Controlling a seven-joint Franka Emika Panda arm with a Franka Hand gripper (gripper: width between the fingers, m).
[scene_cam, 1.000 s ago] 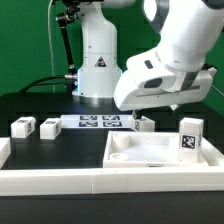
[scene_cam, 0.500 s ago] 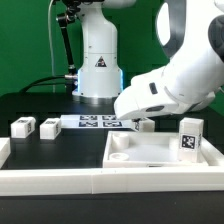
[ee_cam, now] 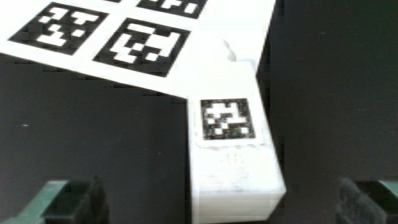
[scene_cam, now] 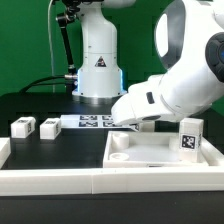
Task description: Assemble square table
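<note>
The white square tabletop [scene_cam: 160, 152] lies rim up at the exterior view's right. A tagged white leg [scene_cam: 190, 136] stands at its right edge. Two legs [scene_cam: 22, 127] [scene_cam: 49, 128] lie at the left. My gripper [scene_cam: 143, 124] hangs low over a fourth leg beside the marker board, mostly hiding it. In the wrist view this tagged leg [ee_cam: 226, 120] lies lengthwise between my open fingers [ee_cam: 68, 202]. My gripper [ee_cam: 217, 205] straddles its near end, and the pads stand apart from it on both sides.
The marker board [scene_cam: 92, 122] [ee_cam: 111, 30] lies flat just beyond the leg. The long white border wall [scene_cam: 60, 180] runs along the front. The robot base [scene_cam: 97, 62] stands at the back.
The arm has swung down and toward the exterior view's left, bringing the gripper lower over the leg by the marker board. The parts have not moved.
</note>
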